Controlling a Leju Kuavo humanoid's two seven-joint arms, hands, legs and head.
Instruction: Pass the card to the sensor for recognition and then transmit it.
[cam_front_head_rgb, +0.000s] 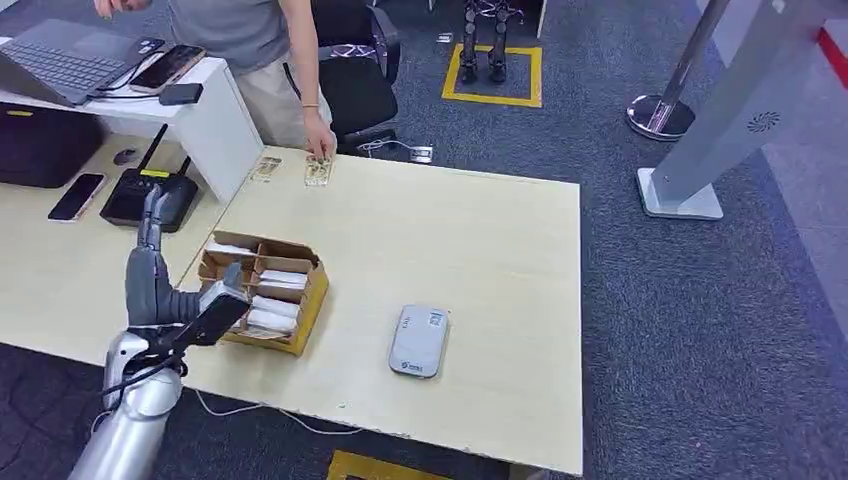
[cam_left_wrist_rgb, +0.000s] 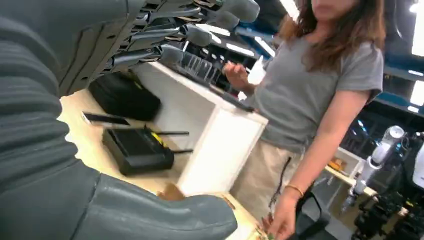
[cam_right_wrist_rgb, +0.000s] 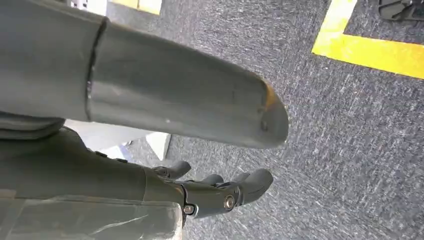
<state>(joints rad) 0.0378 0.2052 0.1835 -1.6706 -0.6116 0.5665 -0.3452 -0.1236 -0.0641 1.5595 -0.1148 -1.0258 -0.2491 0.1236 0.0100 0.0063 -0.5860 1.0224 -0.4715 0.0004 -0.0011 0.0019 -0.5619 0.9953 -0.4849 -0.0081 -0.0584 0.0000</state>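
A grey card sensor (cam_front_head_rgb: 418, 341) lies flat near the table's front edge. A cardboard box (cam_front_head_rgb: 264, 291) of white cards sits to its left. Two cards (cam_front_head_rgb: 318, 171) (cam_front_head_rgb: 265, 168) lie at the far edge, and a person's hand (cam_front_head_rgb: 320, 146) presses on the right one. My left hand (cam_front_head_rgb: 152, 262) stands upright just left of the box, fingers (cam_left_wrist_rgb: 192, 35) stretched and apart from the thumb (cam_left_wrist_rgb: 150, 217), holding nothing. My right hand (cam_right_wrist_rgb: 220, 190) hangs over the grey carpet with loosely bent fingers and nothing in it.
A person (cam_left_wrist_rgb: 320, 95) stands behind the far edge of the table (cam_front_head_rgb: 480, 250). On the left desk lie a black router (cam_front_head_rgb: 150, 198), a phone (cam_front_head_rgb: 76, 196) and a black bag (cam_front_head_rgb: 45, 145). A white riser (cam_front_head_rgb: 215, 125) carries a laptop (cam_front_head_rgb: 60, 60). A grey stand (cam_front_head_rgb: 700, 150) rises at the right.
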